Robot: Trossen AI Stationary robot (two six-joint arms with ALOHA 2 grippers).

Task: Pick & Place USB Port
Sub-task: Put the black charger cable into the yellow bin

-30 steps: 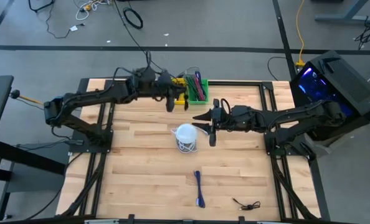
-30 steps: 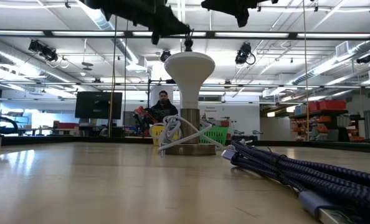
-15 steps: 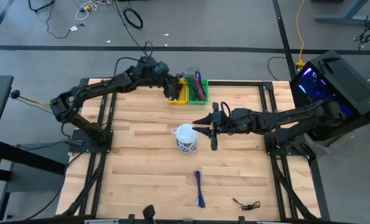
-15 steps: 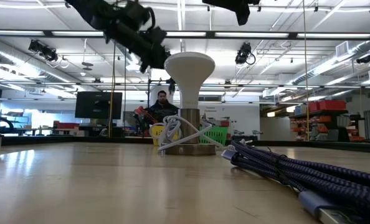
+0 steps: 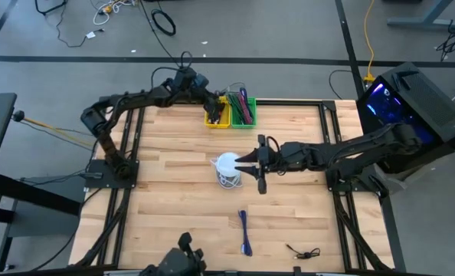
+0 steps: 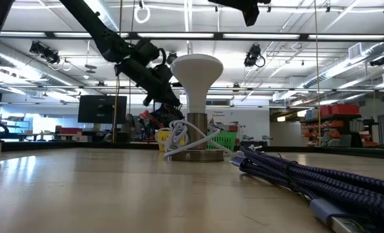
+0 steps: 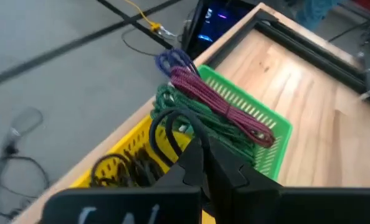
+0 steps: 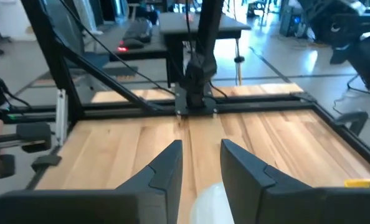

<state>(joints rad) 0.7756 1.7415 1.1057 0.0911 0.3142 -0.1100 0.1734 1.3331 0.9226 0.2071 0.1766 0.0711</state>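
Looking down, the left gripper (image 5: 212, 106), fingers pressed together, hangs over the yellow bin (image 5: 218, 112); its wrist view shows a black cable (image 7: 166, 134) looped there. Right gripper (image 5: 258, 161), fingers spread, is beside the white hub (image 5: 228, 165), mushroom-shaped from table height.

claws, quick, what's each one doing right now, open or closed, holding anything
Left claw: closed on a black cable over the yellow bin.
Right claw: open, holding nothing, just right of the white stand.
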